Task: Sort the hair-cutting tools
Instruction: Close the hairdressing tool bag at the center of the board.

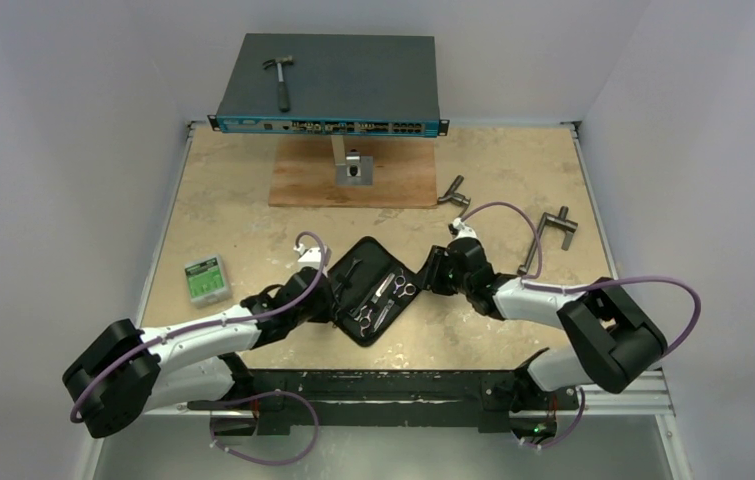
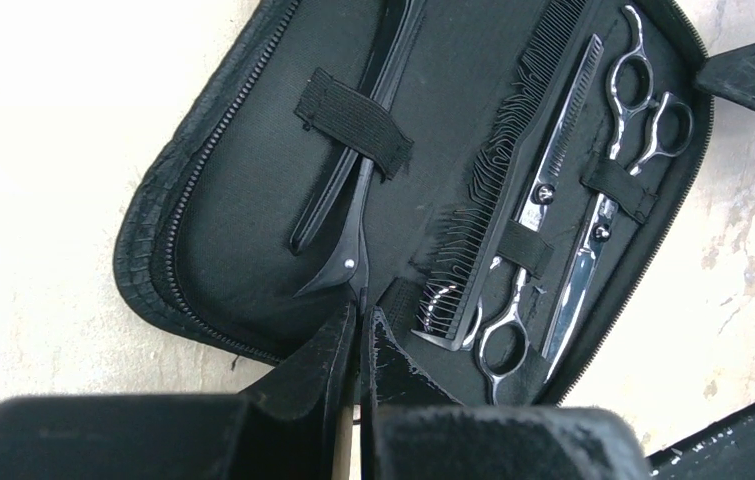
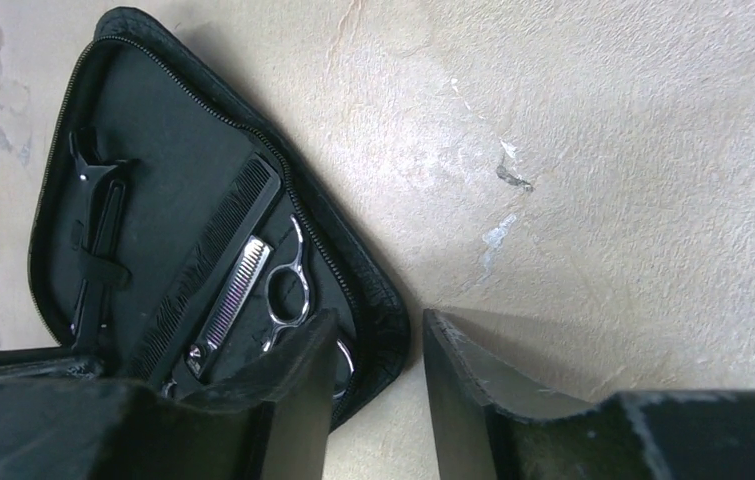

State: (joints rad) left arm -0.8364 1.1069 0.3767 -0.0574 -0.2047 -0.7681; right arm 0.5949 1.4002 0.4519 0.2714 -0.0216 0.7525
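Left gripper: jaws together, tips set at the pivot end of the hair clip; whether this is a grip on the clip's tail or mere contact is not decidable from the wrist view. Right gripper: fingers apart, straddling the rim of the open case, one finger over the lining, the other over the bare table, nothing clamped. Location of the tools: all inside the case, each but the comb under an elastic strap. Hair clip in the left half, comb along the centre fold, thinning scissors just beside the comb, plain scissors nearest the zip, the two pairs head to tail. Probable reason for the arrangement: left tips in line with the clip to slide it lengthwise under its strap, right at the rim to steady the case against that push. Pose: left arm stretched low and diagonal from its base toward the case's left side, wrist tipped down along the clip. Right arm folded at the elbow, forearm reaching in to the case's right corner.
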